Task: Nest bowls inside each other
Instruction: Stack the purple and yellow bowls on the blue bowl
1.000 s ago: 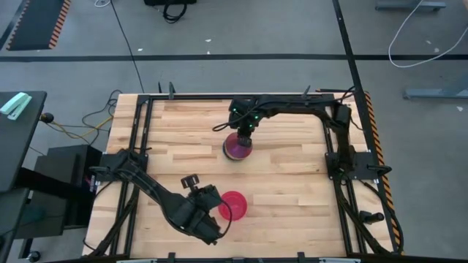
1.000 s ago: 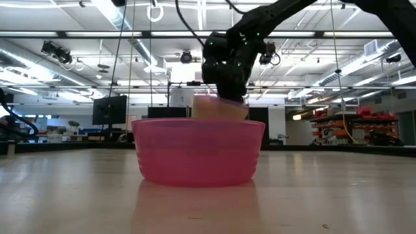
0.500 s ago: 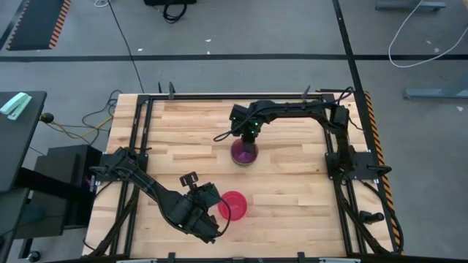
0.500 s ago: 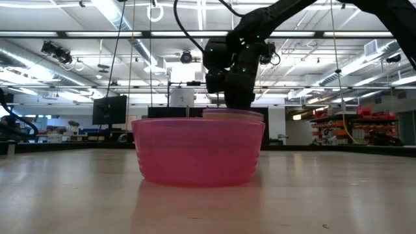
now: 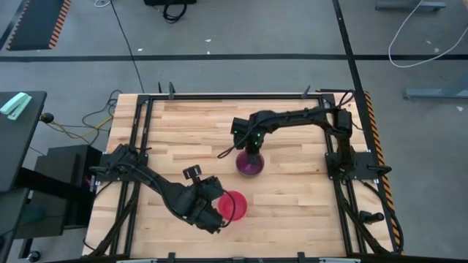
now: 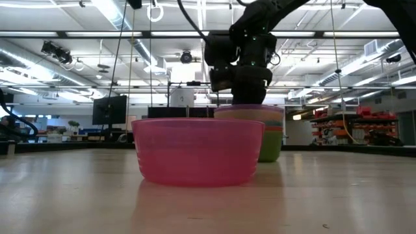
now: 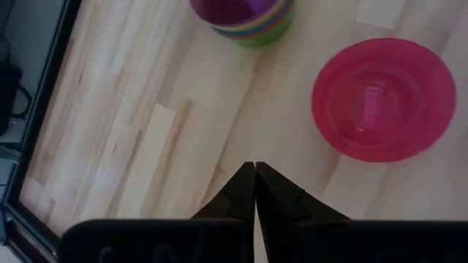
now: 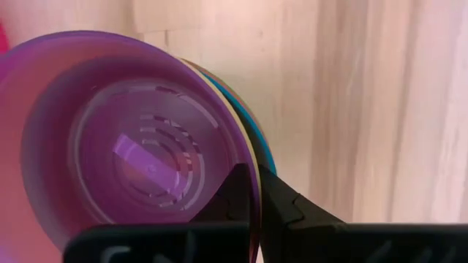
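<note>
A light wooden butcher-block table [image 5: 175, 139], framed by black rails, is carrying two things. A magenta-pink bowl [image 5: 234, 206] is sitting upright on the boards near the front edge, alone and empty. A stack of nested bowls [image 5: 249, 164] is standing nearer the table's middle, just apart from the pink one, its purple bowl [image 8: 131, 146] lying topmost and a green bowl [image 6: 270, 144] showing at the bottom, with thin yellow and blue rims peeking between them.

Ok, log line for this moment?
right gripper: shut on stack rim | bowl stack: mid-table | pink bowl: separate | left gripper: shut, beside pink bowl
</note>
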